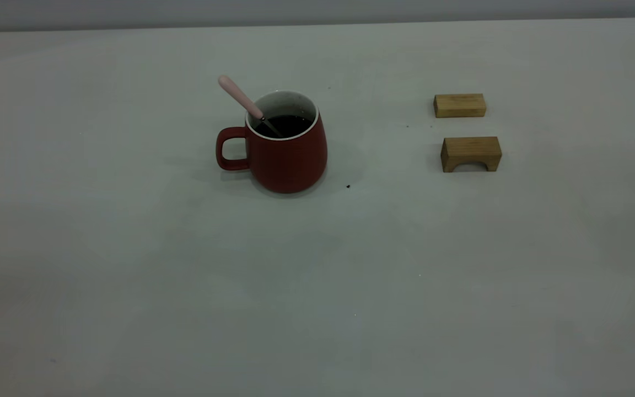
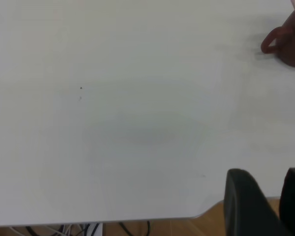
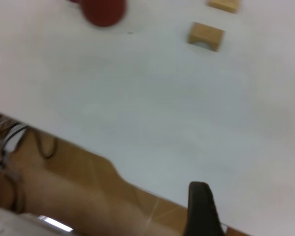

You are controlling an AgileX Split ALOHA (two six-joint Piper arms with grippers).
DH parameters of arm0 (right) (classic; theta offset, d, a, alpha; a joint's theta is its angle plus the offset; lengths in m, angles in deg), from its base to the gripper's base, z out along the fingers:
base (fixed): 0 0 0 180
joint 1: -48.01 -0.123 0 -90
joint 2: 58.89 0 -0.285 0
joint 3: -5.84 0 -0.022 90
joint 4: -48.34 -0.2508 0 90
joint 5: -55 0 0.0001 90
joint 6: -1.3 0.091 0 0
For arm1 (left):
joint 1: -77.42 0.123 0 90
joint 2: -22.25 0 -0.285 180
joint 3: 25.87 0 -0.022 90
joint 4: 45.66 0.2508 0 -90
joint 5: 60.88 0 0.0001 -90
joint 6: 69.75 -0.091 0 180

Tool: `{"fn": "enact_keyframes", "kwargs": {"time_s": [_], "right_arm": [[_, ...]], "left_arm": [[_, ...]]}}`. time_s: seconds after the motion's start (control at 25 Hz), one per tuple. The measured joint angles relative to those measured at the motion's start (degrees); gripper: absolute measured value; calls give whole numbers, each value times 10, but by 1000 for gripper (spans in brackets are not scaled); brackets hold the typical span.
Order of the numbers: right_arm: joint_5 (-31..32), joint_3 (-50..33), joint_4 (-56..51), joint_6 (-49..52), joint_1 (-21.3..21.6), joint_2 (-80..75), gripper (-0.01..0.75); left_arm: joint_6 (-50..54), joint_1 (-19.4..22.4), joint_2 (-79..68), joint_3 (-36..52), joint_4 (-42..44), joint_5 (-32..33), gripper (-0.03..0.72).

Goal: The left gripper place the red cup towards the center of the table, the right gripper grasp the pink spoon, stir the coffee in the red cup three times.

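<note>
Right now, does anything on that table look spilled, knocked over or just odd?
Nothing is spilled. The red cup stands upright with the pink spoon leaning in the coffee. A tiny dark speck lies on the table beside the cup. Two wooden blocks sit apart.

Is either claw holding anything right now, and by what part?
Nothing is held. The pink spoon rests in the red cup, and both claws are back at the table edge.

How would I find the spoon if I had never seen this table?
Start at the pale table and find the red cup near its middle, left of two wooden blocks. The spoon stands in the cup's coffee, leaning on the rim above the handle. Its pink handle is the only slim, pale thing there.
</note>
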Motion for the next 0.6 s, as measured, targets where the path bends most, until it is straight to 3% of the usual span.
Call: {"fn": "enact_keyframes", "kwargs": {"time_s": [0.2, 0.6], "right_arm": [[-28, -71, 13, 1, 49, 75, 562], [-57, -87, 39, 40, 96, 120, 562]], "left_arm": [[0, 0, 0, 0, 0, 0, 245], [0, 0, 0, 0, 0, 0, 245]]}}
